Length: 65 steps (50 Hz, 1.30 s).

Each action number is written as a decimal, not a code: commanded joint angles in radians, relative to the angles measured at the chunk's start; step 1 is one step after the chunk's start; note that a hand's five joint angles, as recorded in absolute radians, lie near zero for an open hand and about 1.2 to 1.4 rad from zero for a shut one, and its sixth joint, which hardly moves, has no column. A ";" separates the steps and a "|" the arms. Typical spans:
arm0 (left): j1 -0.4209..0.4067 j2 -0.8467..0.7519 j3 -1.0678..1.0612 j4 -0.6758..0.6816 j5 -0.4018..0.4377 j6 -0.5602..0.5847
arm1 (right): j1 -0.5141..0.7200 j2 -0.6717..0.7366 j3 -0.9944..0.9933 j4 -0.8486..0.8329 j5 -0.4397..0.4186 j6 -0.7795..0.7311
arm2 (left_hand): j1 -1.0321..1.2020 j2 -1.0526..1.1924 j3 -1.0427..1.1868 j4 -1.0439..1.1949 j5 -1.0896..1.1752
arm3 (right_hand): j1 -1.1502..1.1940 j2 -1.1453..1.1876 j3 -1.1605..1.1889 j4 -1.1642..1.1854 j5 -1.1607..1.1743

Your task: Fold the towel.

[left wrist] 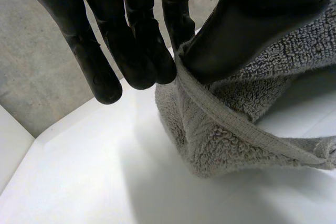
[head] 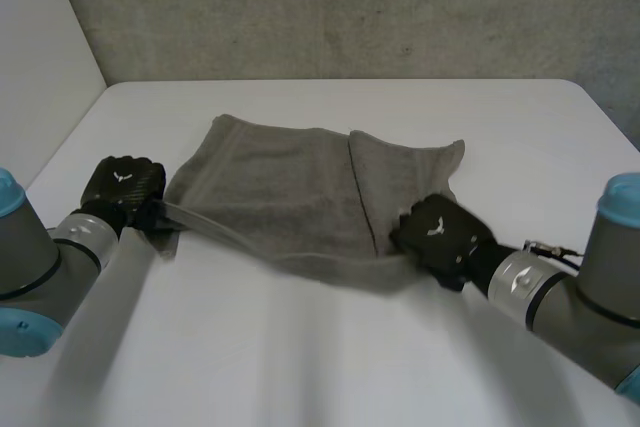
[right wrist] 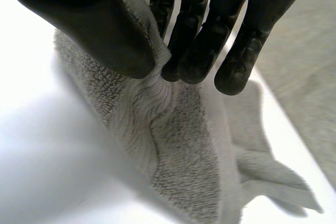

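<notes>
Grey towel [head: 290, 187] mid-fold, its near edge raised off the white table [head: 300, 367]

The towel sits at the centre of the frame with its far part resting on the table, and its right portion looks already doubled over. At centre left, the left hand [head: 122, 187] pinches the near-left corner between thumb and fingers. Right of centre, the right hand [head: 437, 232] pinches the near edge likewise. Carrying that edge across appears not yet done.

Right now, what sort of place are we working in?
Probably a robotics lab or test bench rather than a home: a bare white table, a rough concrete wall behind it, and a single grey towel pinched by the left hand and the right hand.
</notes>
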 commanded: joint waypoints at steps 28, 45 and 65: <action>0.019 0.504 -0.092 -0.190 0.116 -0.156 | -0.102 -0.462 -0.078 0.402 0.204 0.235 | 0.074 0.053 0.043 0.032 0.045 | 0.071 0.101 0.086 0.064 0.063; 0.030 0.349 0.009 -0.192 0.116 -0.145 | -0.111 -0.342 -0.217 0.416 0.216 0.225 | 0.074 0.053 0.043 0.032 0.045 | 0.071 0.101 0.086 0.064 0.063; 0.059 0.486 0.067 -0.241 0.118 -0.150 | -0.105 -0.439 -0.331 0.543 0.202 0.220 | 0.074 0.053 0.043 0.032 0.045 | 0.071 0.101 0.086 0.064 0.063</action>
